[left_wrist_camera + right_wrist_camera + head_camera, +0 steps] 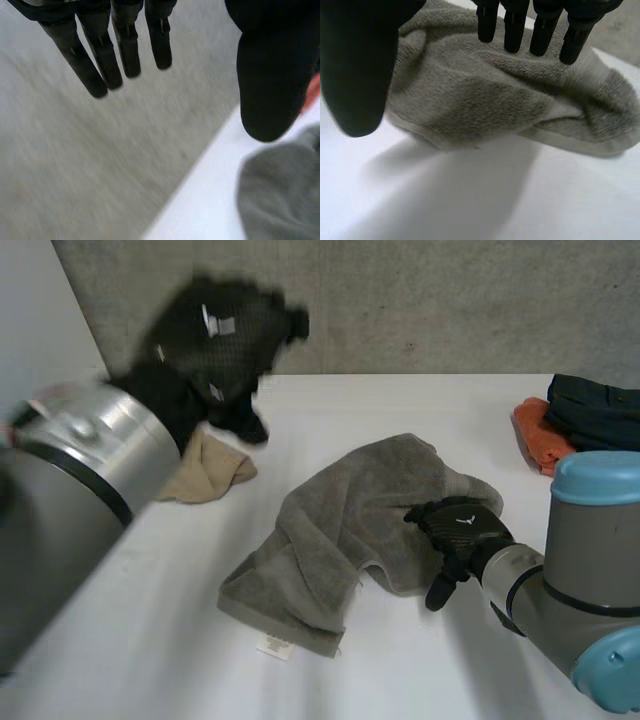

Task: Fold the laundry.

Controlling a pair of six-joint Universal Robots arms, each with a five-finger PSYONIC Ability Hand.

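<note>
In the middle of the white table [150, 640] a grey towel [340, 530] lies crumpled, bunched into soft ridges, with a small white label [273, 647] poking out at its near corner. The robot's right hand [462, 528] sits at the towel's right-hand edge, by the rumpled end. Seen from its own wrist, its fingers [514, 30] are straight and reach over the terry folds, with the thumb [357, 65] held well apart to one side, so nothing is pinched; I cannot tell whether the fingertips touch the pile.

The left hand [225, 335] is well away from the towel, raised in the air beyond its far-left side, in front of the grey wall [450, 300]. Its fingers [100, 65] are straight and relaxed, its thumb [267, 75] is spread away from them, and it holds nothing.

Below that hand, to the far left of the towel and apart from it, a small tan cloth [208, 472] lies on the table. To the far right of the towel an orange cloth [535, 435] lies with a dark blue garment [595, 410] heaped against it.
</note>
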